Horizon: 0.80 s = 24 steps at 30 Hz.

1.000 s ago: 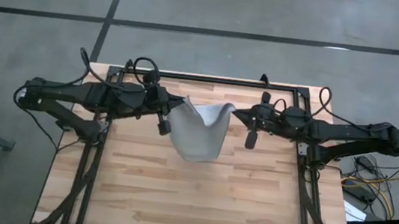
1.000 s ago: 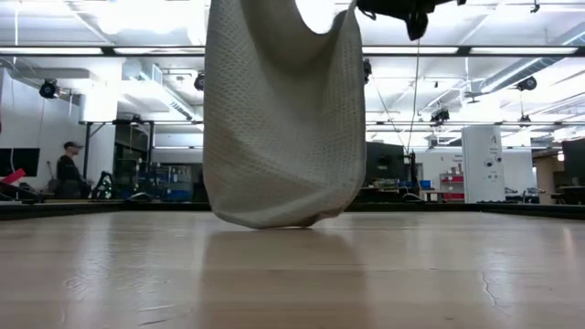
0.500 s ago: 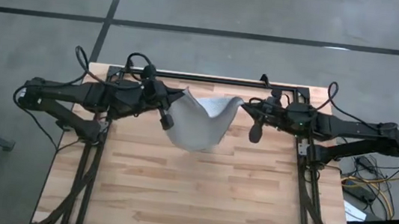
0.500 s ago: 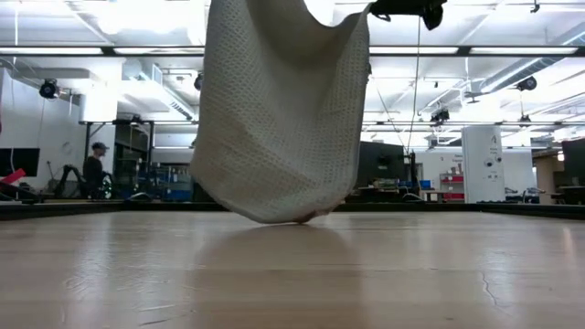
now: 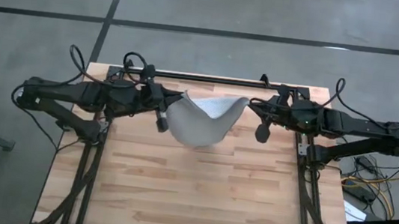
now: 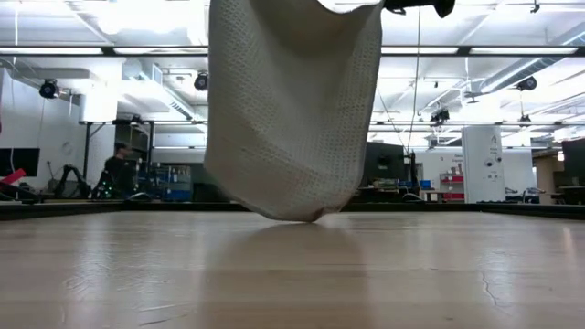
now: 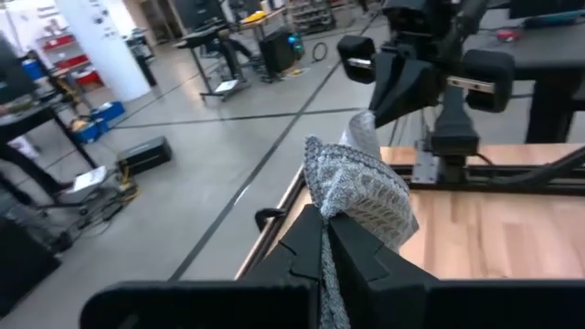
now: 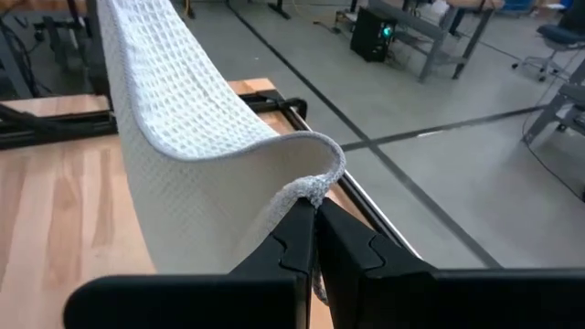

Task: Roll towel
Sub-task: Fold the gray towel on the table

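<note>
The towel (image 5: 202,120), a light grey-blue waffle-textured cloth, hangs between my two grippers over the far half of the table. My left gripper (image 5: 167,108) is shut on its left upper corner. My right gripper (image 5: 251,107) is shut on its right upper corner. The upper edge sags a little between them. In the low view the towel (image 6: 292,110) hangs as a wide sheet and its lower tip (image 6: 302,217) reaches the tabletop. My right gripper (image 6: 416,5) shows at that view's top edge. My left gripper pinches a corner of the towel (image 7: 334,196) between its two fingers, coming level from the table's left. The corner sticks up past the fingertips and the cloth hangs below them. My right gripper pinches the opposite upper corner (image 8: 315,190) between its two fingers, coming level from the table's right. The cloth curves away from the fingertips and hangs down, its lower tip on the table.
The wooden tabletop (image 5: 190,194) lies bare toward the near edge. A black frame rail (image 5: 211,79) runs along the far edge, close behind the towel. A person (image 6: 117,169) stands far off in the room behind.
My right gripper has gone toward the table's far edge, and also toward the right edge. The towel's upper edge has been drawn wider, and its lower tip has dragged along the table toward the far edge.
</note>
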Tool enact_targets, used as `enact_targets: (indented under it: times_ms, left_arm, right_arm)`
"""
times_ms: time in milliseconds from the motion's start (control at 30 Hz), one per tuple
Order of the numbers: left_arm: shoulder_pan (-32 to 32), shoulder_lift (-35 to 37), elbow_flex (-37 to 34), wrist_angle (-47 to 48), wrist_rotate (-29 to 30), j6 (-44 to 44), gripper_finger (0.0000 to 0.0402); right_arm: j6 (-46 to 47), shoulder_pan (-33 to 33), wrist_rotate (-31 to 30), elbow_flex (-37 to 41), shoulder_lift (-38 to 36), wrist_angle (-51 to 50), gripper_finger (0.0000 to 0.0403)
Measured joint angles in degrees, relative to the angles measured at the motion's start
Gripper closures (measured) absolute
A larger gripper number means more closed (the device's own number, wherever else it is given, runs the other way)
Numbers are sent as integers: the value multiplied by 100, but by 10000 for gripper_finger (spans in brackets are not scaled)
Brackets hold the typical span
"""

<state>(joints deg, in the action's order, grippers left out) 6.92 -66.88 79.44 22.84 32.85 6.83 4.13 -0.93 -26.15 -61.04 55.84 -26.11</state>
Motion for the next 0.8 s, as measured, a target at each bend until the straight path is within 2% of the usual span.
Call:
enact_targets:
  times_ms: [367,500,800]
  left_arm:
    - [51,465,-130,483,-322,57,395]
    - [64,713,-543,285,-350,11,395]
    - [64,1481,-1994,-1029,-372,-23,395]
  right_arm:
    - [-65,-149,-1,129,-111,179,394]
    - [-176,-225,3,129,-110,311,394]
    - [-158,-325,5,134,-103,320,394]
